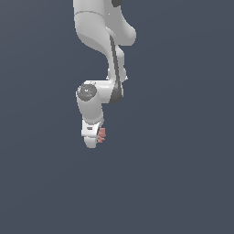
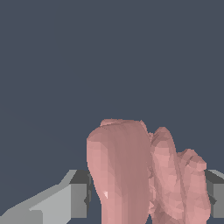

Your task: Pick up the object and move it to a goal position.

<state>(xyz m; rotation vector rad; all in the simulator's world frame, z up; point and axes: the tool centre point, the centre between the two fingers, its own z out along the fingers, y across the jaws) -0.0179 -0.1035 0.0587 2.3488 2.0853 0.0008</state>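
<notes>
Item: object, pinkish-red, ridged, pinched between my tool's fingers.

I read it as sitting inside the grip, its long axis across the gap between the pads, bulging toward the exterior view's right; no goal marker visible.

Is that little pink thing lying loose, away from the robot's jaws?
No, in the wrist view the pink lumpy object sits between the two grey fingers, pressed from both sides.
</notes>
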